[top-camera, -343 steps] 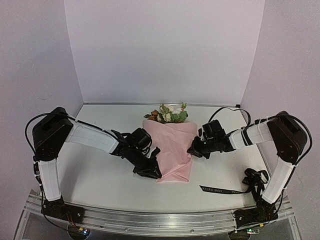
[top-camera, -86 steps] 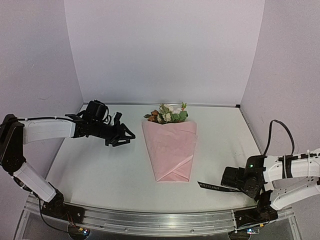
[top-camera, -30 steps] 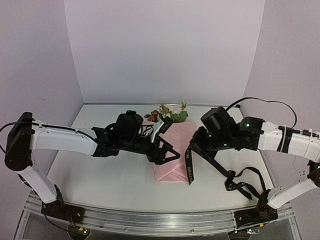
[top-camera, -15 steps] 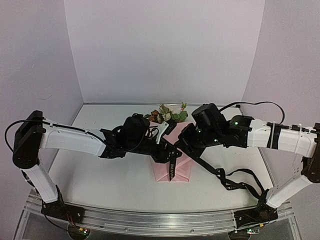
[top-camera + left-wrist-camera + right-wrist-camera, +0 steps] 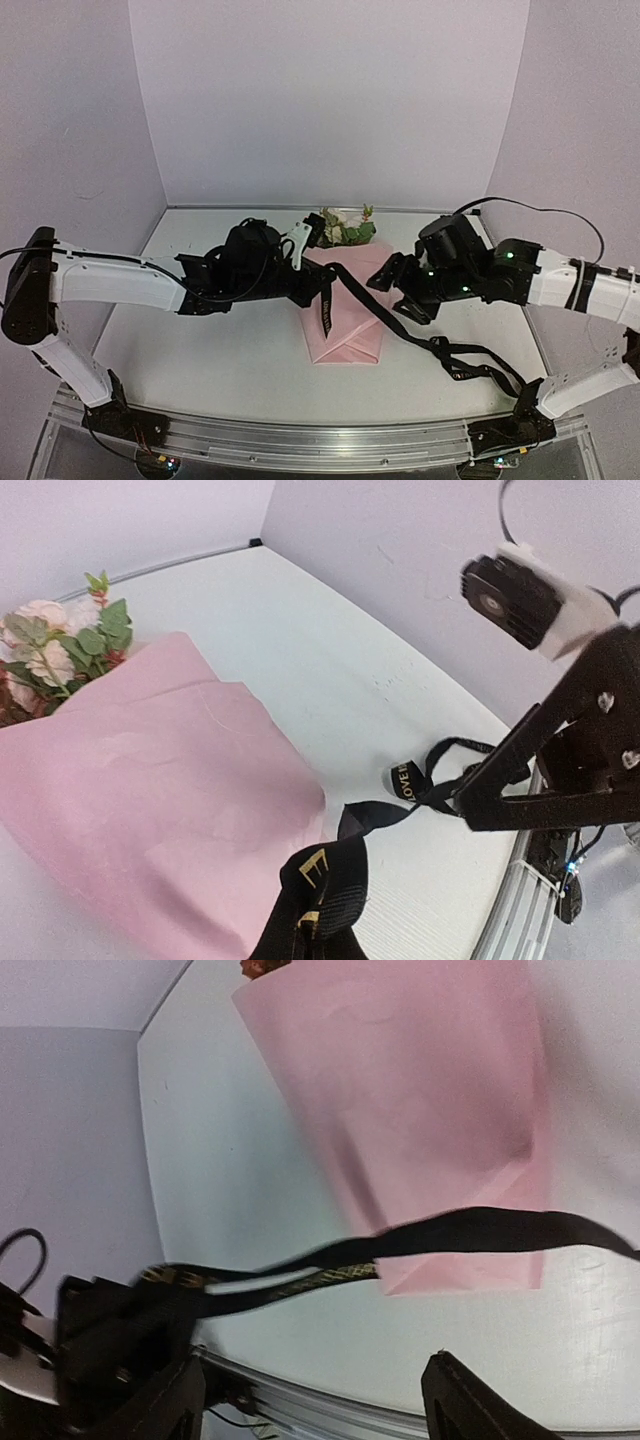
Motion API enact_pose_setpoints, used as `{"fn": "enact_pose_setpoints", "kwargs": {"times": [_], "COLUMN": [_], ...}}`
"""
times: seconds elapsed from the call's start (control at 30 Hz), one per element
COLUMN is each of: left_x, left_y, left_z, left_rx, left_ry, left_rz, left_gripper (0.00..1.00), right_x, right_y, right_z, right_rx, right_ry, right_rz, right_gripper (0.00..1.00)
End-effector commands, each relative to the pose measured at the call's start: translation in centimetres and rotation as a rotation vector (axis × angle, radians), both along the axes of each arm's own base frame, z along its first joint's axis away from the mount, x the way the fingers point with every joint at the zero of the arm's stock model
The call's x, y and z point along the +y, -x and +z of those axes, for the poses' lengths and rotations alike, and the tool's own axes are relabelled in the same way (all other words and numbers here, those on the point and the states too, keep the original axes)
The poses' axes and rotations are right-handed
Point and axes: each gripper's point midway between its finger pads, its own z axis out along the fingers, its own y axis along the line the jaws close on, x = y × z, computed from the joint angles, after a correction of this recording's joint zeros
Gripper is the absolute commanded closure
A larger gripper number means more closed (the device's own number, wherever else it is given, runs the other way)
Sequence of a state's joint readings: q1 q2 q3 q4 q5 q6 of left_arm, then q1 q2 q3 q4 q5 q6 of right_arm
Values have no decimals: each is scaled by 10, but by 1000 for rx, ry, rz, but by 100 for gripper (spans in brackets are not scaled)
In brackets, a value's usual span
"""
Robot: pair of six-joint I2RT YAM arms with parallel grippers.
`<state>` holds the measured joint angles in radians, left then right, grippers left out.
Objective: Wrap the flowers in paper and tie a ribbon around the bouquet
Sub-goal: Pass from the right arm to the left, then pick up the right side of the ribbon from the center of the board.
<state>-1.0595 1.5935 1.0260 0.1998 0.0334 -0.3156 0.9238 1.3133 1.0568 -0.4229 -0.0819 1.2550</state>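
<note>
- Left gripper [image 5: 316,928]: jaws closed, pinching one end of the ribbon [image 5: 400,326] above the bouquet [image 5: 347,318].
- Right gripper [image 5: 312,1378]: fingers spread wide, holding nothing; the ribbon crosses its wrist view clear of both fingers.
- Ribbon: runs from the left gripper across the paper [image 5: 420,1110] to a loose tangle on the table [image 5: 200,350] at right.
- Flowers [image 5: 344,227]: protrude from the cone's far end.
</note>
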Motion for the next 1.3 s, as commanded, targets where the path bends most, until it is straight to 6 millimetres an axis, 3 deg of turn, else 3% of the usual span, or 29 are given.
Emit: {"fn": "enact_pose_setpoints", "kwargs": {"times": [0.0, 0.13, 0.27, 0.47, 0.63, 0.73, 0.93, 1.1, 1.27], "left_x": [29, 44, 66, 94, 108, 113, 103, 115, 126], "left_y": [-18, -23, -32, -57, -85, -102, -123, -138, -136], "left_z": [45, 66, 85, 113, 130, 144, 155, 170, 187], "left_rx": [-58, -78, -104, -93, -64, -65, -56, -35, -56], "left_ry": [30, 26, 10, 13, 25, 25, 14, 38, 66], "left_rz": [167, 235, 341, 432, 447, 469, 453, 511, 524], "left_gripper": [100, 100, 100, 100, 100, 100, 100, 100, 100], "right_x": [-81, -155, -209, -240, -243, -233, -175, -175, -174], "right_y": [24, 44, 61, 79, 81, 73, 54, 40, 25], "right_z": [-34, -68, -98, -132, -138, -130, -121, -122, -124], "right_rx": [-40, -35, -21, 52, 78, 71, 63, 58, 66], "right_ry": [294, 521, 652, 716, 781, 806, 782, 851, 844], "right_rz": [17, -76, -170, -235, -193, -116, 191, 214, 204], "right_gripper": [22, 21, 21, 22, 22, 26, 36, 32, 30]}}
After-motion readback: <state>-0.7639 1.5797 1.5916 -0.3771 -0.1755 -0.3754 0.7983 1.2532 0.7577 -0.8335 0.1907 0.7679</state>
